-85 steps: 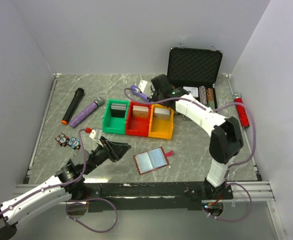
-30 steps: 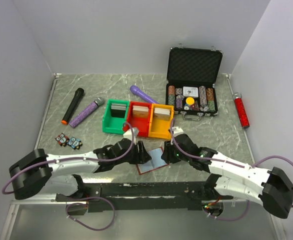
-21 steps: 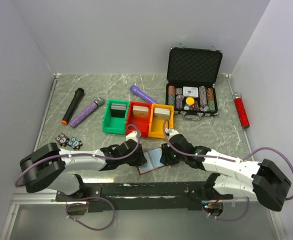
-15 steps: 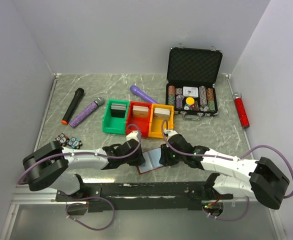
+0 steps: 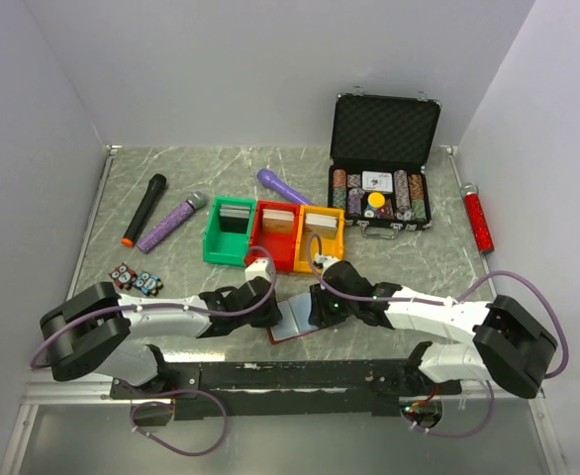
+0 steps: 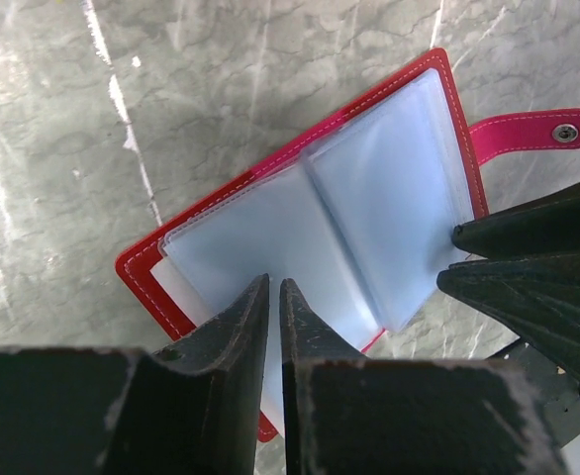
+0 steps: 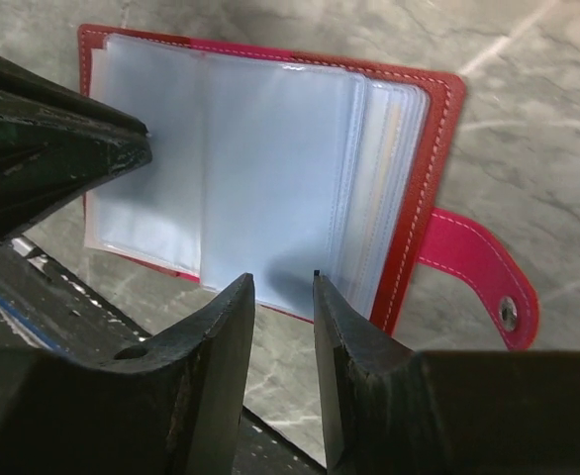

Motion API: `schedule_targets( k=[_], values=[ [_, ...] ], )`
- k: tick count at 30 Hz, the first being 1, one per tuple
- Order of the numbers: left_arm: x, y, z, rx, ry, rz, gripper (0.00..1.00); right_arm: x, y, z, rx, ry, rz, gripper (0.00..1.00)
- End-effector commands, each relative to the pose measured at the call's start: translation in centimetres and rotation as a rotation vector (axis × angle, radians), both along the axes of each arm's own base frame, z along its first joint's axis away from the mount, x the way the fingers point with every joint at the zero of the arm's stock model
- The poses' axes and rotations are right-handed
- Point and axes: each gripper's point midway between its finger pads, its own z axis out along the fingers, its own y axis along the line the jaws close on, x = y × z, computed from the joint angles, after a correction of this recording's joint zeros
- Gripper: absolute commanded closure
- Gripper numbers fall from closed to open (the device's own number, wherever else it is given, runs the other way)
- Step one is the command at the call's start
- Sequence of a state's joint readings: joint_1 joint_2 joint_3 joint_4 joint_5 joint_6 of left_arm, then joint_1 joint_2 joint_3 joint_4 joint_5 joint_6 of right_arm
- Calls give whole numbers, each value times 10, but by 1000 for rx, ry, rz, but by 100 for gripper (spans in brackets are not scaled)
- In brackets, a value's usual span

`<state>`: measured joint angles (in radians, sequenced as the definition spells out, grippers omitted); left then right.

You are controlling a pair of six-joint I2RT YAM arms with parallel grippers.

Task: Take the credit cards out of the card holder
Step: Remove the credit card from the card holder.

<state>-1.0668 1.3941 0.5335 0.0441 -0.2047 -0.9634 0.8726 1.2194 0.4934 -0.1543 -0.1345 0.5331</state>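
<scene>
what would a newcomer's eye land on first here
The red card holder lies open near the table's front edge, the left pincer pinching a pale sleeve, the right pincer partly closed opposite. Behind stand green, red and yellow bins and an open black chip case.

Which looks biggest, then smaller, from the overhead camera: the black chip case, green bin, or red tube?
black chip case, largest
green bin, next
red tube, smallest: longer than the bin but far thinner
</scene>
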Motion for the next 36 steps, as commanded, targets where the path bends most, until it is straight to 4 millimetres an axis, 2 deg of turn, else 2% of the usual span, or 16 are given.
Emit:
schedule_targets(
  k=[1, 11, 14, 17, 21, 22, 26, 31, 36],
  values=[
    [-1, 7, -1, 11, -18, 6, 84, 3, 18, 9, 33, -11, 45, 62],
    [2, 6, 14, -36, -52, 19, 83, -3, 50, 35, 101, -20, 140, 61],
    [4, 12, 20, -33, -52, 50, 82, -5, 55, 43, 102, -33, 158, 59],
    [2, 19, 31, -54, -62, 67, 78, 0, 46, 51, 84, -73, 120, 52],
    [3, 21, 45, -94, -89, 76, 77, 9, 25, 43, 3, -100, 90, 37],
    [3, 20, 46, -95, -91, 75, 77, 12, 20, 39, -14, -100, 85, 36],
    [0, 17, 33, -60, -57, 53, 81, 12, 13, 27, -30, -72, 96, 37],
    [-9, 19, 12, -44, 2, 53, 82, 10, 16, 19, -22, -49, 95, 40],
    [-8, 18, 7, -43, 4, 56, 84, 6, 18, 12, -18, -20, 106, 41]
  ],
)
